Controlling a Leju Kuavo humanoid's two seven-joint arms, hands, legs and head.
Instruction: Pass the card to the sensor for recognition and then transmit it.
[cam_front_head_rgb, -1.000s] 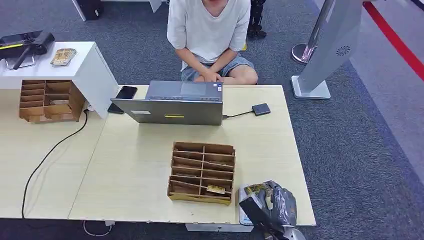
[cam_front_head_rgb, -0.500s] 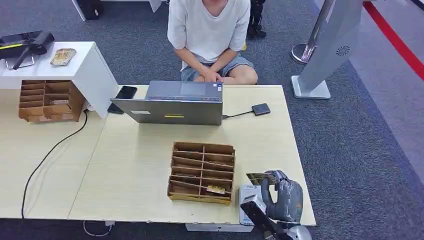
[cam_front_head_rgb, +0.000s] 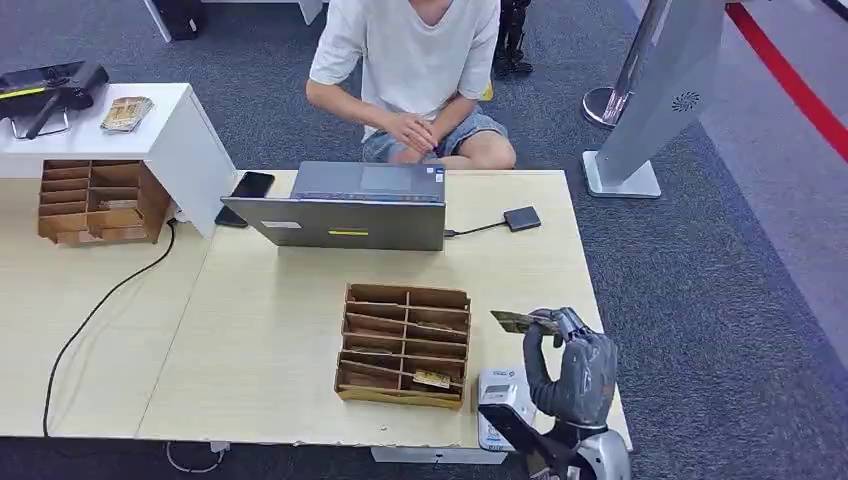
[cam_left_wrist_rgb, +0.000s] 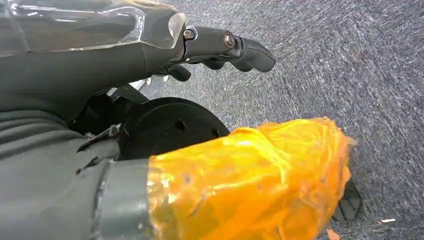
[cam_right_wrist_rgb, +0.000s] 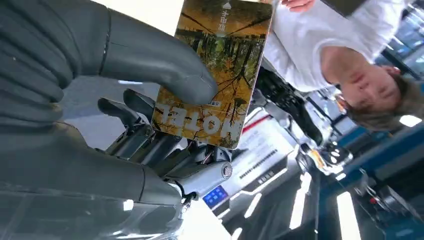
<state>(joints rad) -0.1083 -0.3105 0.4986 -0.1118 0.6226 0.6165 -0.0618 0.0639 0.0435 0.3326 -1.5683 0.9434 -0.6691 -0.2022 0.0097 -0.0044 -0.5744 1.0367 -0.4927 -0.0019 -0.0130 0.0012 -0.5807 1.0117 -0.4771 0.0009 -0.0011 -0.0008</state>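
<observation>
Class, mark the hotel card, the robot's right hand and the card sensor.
hotel card (cam_right_wrist_rgb: 215, 75), right wrist view, on its printed face.
right hand (cam_front_head_rgb: 572, 368), head view, on its back.
card sensor (cam_front_head_rgb: 494, 392), head view, on its white top.

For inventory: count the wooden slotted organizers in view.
2: one organizer mid-table before the laptop, one at far left beside the white cabinet. Others may sit off-frame.

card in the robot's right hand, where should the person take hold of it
By the free far end of the card, coming from the person's side. The right hand pinches the end printed HOTEL between thumb and fingers, so the other end sticks out clear.
</observation>
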